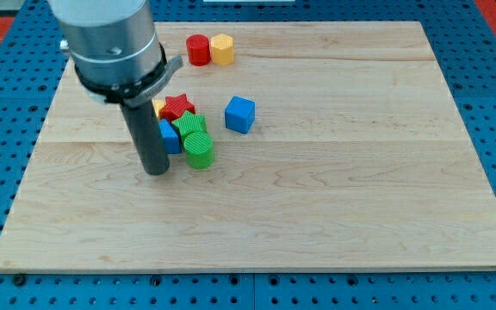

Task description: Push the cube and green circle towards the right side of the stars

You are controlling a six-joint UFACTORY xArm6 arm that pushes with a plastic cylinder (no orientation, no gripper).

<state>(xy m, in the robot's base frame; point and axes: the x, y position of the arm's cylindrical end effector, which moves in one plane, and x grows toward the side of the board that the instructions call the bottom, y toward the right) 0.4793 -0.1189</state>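
Single view, arm coming in from the view's top left. No fingers on this rig, so nothing to report as spread, pressed or pinching; only the rod. My tip (156,170) sits on the worktop (334,215) at about 9 o'clock from the green circle (200,150), close beside it, though I cannot tell if there is contact.

Cluster left of centre: the red star (177,107) on top, the green star (189,125) just below it at 5 o'clock, touching or nearly so. A yellow block (158,106) peeks out at 9 o'clock from the red star, mostly hidden by the rod, shape unclear. A second blue block (170,137) is wedged between the rod and the green star, partly hidden.

The blue cube (240,114) stands alone at 3 o'clock from the stars, near but apart. That half of the job looks largely done, in my judgement.

The green circle is at 6 o'clock from the green star, touching it. It is below the stars, not to their right. It needs to go toward 2 o'clock, up beside the cube.

Away at 12 o'clock: a red cylinder (198,50) and a yellow hexagon-like block (222,49), touching, not involved.

Risk as I see it: pushing from here could drag the stars along.
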